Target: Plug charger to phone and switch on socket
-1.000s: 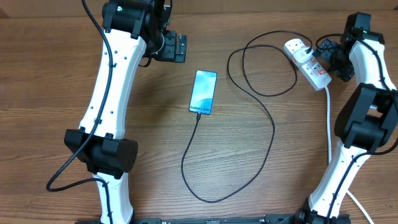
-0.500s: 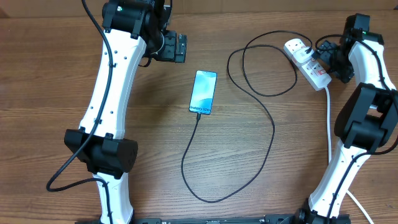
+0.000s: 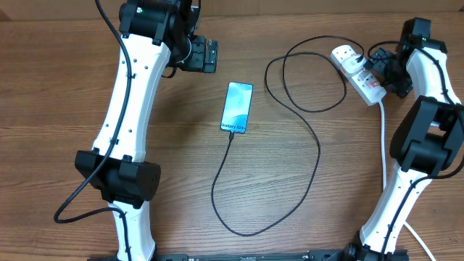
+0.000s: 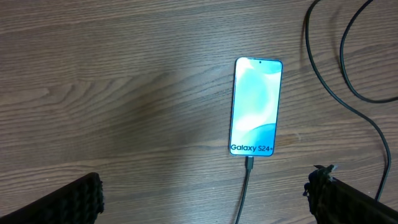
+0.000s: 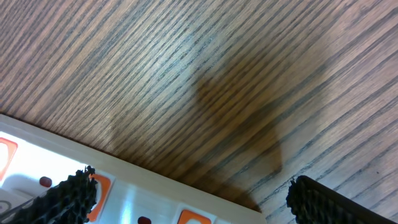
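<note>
The phone (image 3: pixel 237 107) lies flat mid-table with its screen lit, and it also shows in the left wrist view (image 4: pixel 256 106). The black charger cable (image 3: pixel 317 156) loops across the table. Its connector tip (image 3: pixel 230 133) sits in the phone's "Galaxy S24" end (image 4: pixel 249 163), and its other end runs to the white socket (image 3: pixel 358 72) at the far right. My left gripper (image 3: pixel 205 56) is open and empty (image 4: pixel 205 208), a little to the left of the phone. My right gripper (image 3: pixel 383 72) is open beside the socket, its fingers straddling the strip's side edge.
The socket's thick white cord (image 3: pixel 383 145) runs down the right side beside the right arm's base. The left arm's base (image 3: pixel 119 181) stands at the front left. The table is bare wood (image 3: pixel 167 145) between the phone and the left arm.
</note>
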You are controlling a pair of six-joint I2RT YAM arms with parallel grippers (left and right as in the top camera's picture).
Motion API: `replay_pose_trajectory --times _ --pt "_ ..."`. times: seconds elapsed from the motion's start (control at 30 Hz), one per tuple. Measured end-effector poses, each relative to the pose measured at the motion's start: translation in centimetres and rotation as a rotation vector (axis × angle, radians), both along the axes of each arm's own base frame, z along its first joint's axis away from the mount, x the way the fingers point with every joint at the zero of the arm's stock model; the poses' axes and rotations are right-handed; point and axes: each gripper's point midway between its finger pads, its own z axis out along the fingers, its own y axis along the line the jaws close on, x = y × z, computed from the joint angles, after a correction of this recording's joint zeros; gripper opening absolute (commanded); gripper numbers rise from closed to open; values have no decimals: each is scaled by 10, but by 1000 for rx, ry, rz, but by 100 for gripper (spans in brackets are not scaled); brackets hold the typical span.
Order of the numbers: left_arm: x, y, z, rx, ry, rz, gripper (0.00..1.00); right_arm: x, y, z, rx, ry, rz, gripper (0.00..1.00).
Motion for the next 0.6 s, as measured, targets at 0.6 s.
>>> replay_pose_trajectory --times 0.6 --pt "0 0 0 0 0 0 100 -5 9 -1 62 15 20 100"
